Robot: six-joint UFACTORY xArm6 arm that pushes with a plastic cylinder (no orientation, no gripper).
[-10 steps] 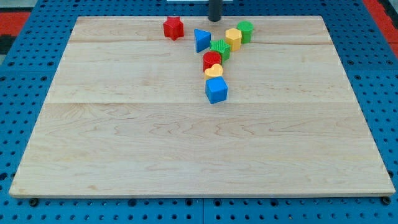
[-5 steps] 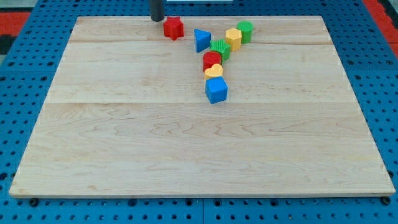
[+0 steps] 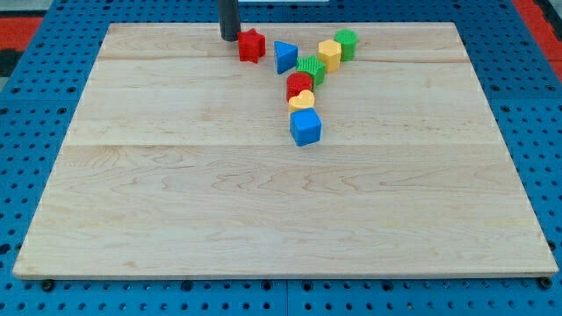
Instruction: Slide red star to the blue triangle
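Observation:
The red star (image 3: 252,46) lies near the view's top on the wooden board (image 3: 176,202), a small gap to the left of the blue triangle (image 3: 284,56). My tip (image 3: 230,38) stands right at the star's upper left side, touching or nearly touching it.
To the right of the triangle lie a green block (image 3: 312,68), a yellow block (image 3: 329,53) and another green block (image 3: 346,42). Below them lie a red block (image 3: 299,85), a yellow heart (image 3: 301,101) and a blue cube (image 3: 306,127).
My tip swept from above the blocks to the star's left side, then pushed the star a little right and down toward the blue triangle.

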